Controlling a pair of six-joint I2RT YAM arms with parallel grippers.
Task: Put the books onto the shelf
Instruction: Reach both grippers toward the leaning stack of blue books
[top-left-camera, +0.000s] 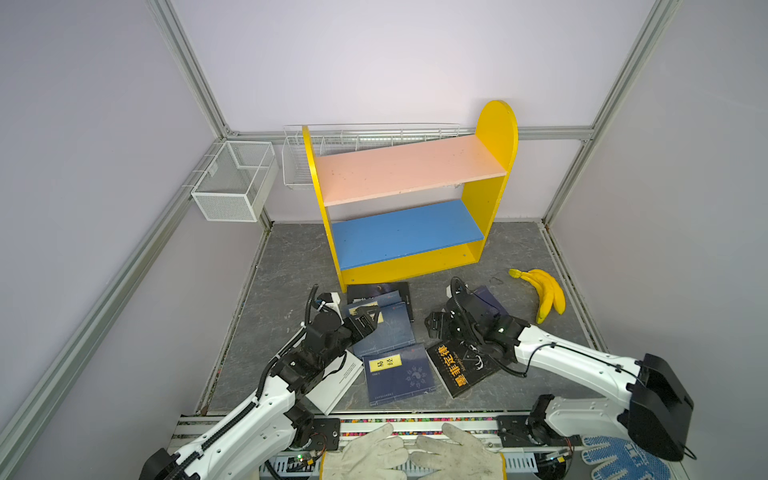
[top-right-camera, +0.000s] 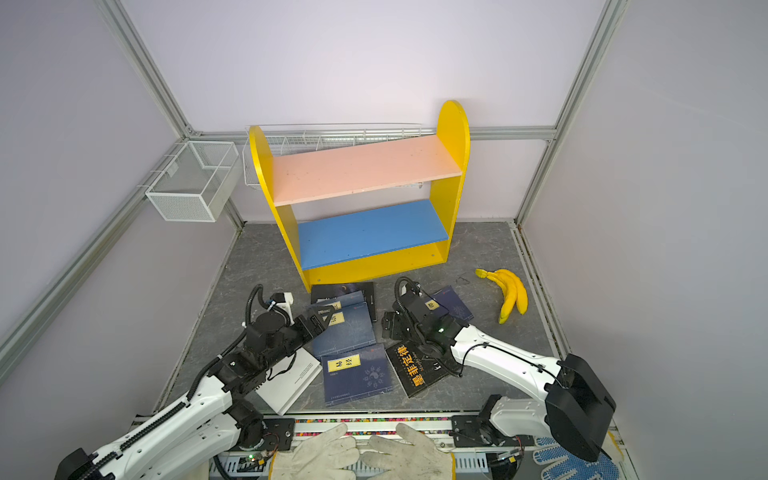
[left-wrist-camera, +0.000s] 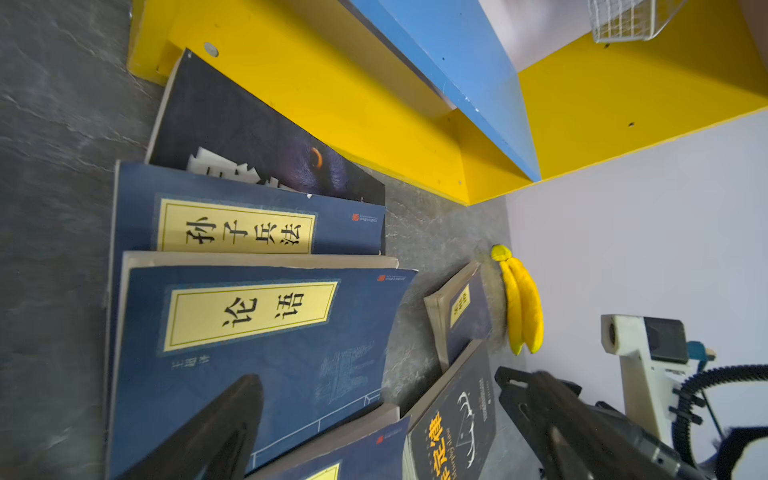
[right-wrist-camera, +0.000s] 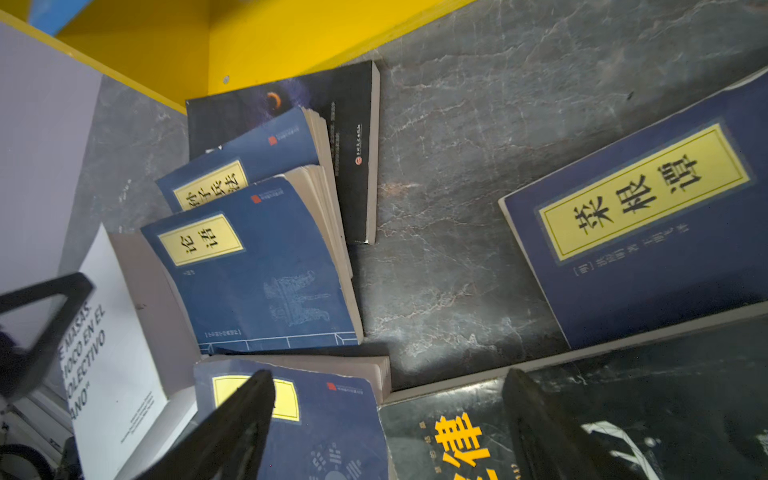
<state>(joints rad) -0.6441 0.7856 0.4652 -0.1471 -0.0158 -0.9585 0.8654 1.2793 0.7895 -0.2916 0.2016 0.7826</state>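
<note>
The 7 books (top-right-camera: 349, 332) lie flat on the grey floor (top-left-camera: 291, 266) just near of the shelf (top-left-camera: 494, 124), whose pink board (top-left-camera: 407, 166) and blue board (top-left-camera: 407, 232) are bare. The left gripper (top-left-camera: 366, 319) hangs with jaws wide and empty over the top navy book (top-left-camera: 390, 332) of a fanned stack of 3, so the pick looks not yet made. The right gripper (top-left-camera: 433, 326), also wide and empty, hangs over the seam between the near navy book (top-left-camera: 399, 374) and the black book with orange lettering (top-left-camera: 461, 368). A good grasp would probably take the top navy book by its right page edge, which looks raised on the books beneath. It would slip 1 finger under and pinch near the middle of that edge, since a thin paperback will likely sag. Whether either gripper touches a cover I cannot tell. The white book (top-left-camera: 340, 384) is largely under the left arm. The far-right navy book (top-left-camera: 494, 303) is partly under the right wrist. The far black book (top-left-camera: 380, 288) is mostly covered, its title unreadable.
</note>
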